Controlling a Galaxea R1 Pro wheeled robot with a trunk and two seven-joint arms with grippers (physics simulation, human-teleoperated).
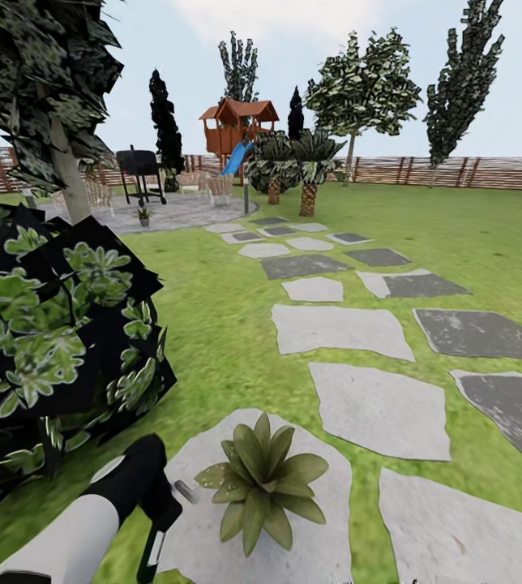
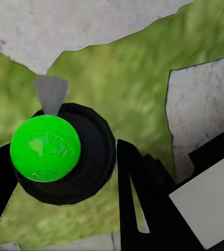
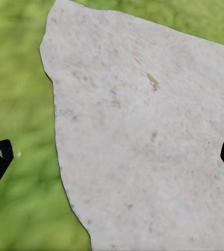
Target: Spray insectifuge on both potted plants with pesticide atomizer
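Green lawn [image 1: 220, 341] crossed by grey stepping stones [image 1: 338, 328], brown fence [image 1: 447, 170] behind. Potted plant [image 1: 261, 478] on nearest stone; another [image 1: 143, 216] on round patio [image 1: 172, 212]. Left gripper [image 2: 65, 157] pinching atomizer [image 2: 45, 148]; right gripper [image 3: 112, 157] spread.

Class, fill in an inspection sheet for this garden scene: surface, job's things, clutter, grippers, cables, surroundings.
Surface: green lawn crossed by grey stepping stones.
Job's things: near potted plant stands on a pale stone by the left arm. Far potted plant stands on the round patio. Pesticide atomizer, dark with a green ball and grey nozzle, sits between the left fingers.
Clutter: big striped shrub left of the near plant.
Grippers: left gripper appears closed on the atomizer. Right gripper is open above a pale stone.
Cables: nothing seen.
Surroundings: grill, playhouse, wooden fence, trees.
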